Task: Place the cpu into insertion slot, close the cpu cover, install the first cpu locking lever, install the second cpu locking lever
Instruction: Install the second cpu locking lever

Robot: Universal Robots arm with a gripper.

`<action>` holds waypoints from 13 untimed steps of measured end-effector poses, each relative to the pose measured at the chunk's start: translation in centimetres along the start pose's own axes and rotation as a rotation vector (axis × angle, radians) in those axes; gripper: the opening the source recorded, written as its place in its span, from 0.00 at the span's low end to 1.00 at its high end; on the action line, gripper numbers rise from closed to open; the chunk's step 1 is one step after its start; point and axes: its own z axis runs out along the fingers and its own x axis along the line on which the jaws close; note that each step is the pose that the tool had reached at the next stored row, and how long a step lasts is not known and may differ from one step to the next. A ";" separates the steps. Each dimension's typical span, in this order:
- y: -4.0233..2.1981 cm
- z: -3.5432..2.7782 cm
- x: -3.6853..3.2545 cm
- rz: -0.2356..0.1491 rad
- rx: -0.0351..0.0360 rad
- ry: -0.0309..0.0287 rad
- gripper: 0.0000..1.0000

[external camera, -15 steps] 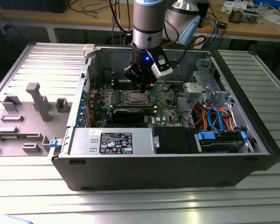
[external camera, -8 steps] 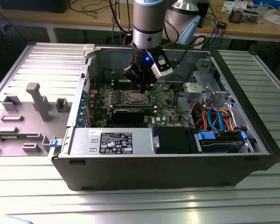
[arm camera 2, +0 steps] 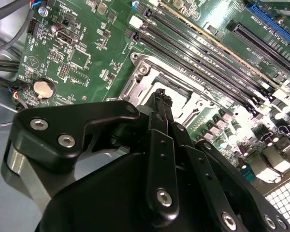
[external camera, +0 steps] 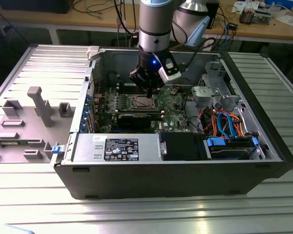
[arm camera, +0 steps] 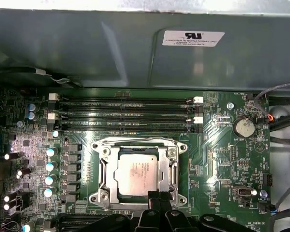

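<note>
The cpu lies flat in the insertion slot on the green board, its dull silver top showing. The cpu cover lies down over it as a silver frame around the chip's edges. I cannot tell how the thin locking levers along the socket's sides stand. My gripper hovers at the socket's edge nearest the wrist, black fingertips pressed together and shut, with nothing seen between them. In the exterior view the gripper hangs just above the socket inside the open computer case. The second wrist view shows the gripper beside the socket frame.
Long black memory slots run beside the socket, and a coin battery sits on the board. A black expansion card, the power supply, drive cage and coloured cables crowd the case. A grey fixture stands at the exterior view's left.
</note>
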 end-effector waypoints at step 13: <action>-0.74 -0.03 0.02 0.000 0.0000 0.0000 0.11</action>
